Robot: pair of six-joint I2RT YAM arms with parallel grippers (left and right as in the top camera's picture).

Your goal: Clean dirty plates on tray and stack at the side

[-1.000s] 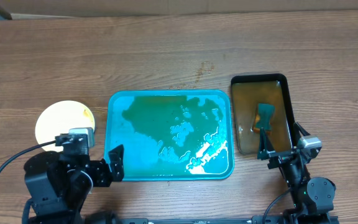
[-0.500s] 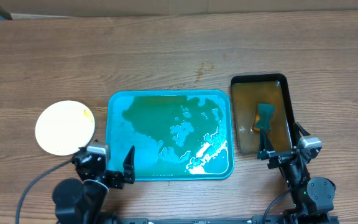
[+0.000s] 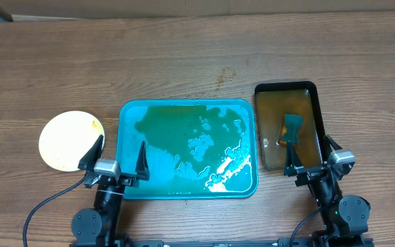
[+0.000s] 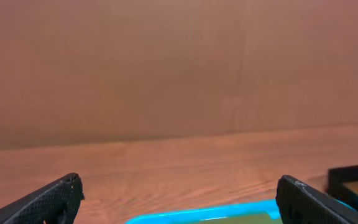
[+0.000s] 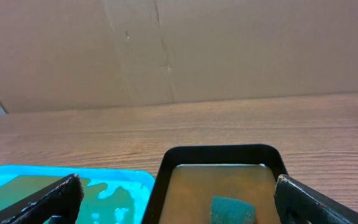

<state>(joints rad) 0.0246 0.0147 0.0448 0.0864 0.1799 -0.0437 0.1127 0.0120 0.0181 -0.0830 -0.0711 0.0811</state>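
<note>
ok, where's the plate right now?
Overhead view: the plate sits on the table at the left, just outside the turquoise tray, with the open left gripper by its lower-right rim.

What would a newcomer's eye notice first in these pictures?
The large turquoise tray in the middle, wet with shiny puddles of water. To its right stands a black tray of brownish water holding a teal sponge; to its left lies a pale round plate.
</note>
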